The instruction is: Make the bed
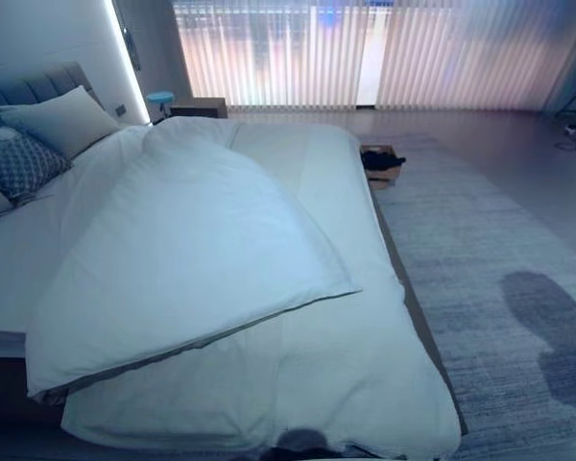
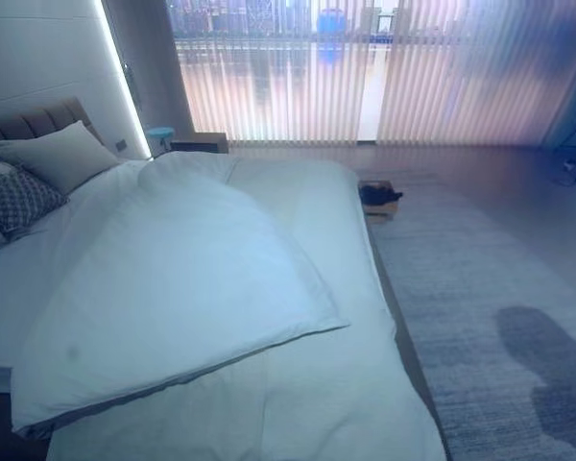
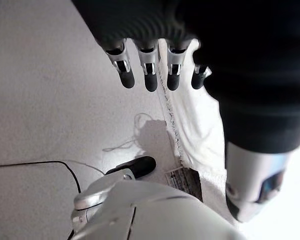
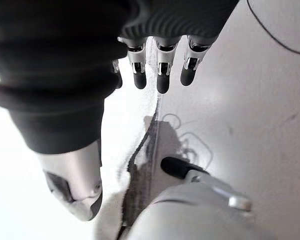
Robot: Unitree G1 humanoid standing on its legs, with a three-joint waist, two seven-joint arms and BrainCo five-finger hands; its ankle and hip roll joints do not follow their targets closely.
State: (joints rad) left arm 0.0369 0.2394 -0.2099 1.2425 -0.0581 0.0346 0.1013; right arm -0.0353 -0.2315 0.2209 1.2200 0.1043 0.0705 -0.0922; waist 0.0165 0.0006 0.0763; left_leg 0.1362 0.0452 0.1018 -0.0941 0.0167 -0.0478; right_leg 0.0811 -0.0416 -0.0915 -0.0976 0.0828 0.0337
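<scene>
On the bed [image 1: 418,317], a white duvet [image 1: 192,259] lies folded back; left hand [image 3: 150,75] and right hand [image 4: 160,70] hang spread, holding nothing, beside its edge.

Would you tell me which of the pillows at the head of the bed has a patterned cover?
The dark patterned pillow, lying in front of the plain light pillow that leans on the headboard; its cover is a criss-cross print, the other's is plain.

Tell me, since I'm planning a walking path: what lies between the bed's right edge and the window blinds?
In the left eye view, bare floor, a grey rug, and a small box beside the bed.
</scene>
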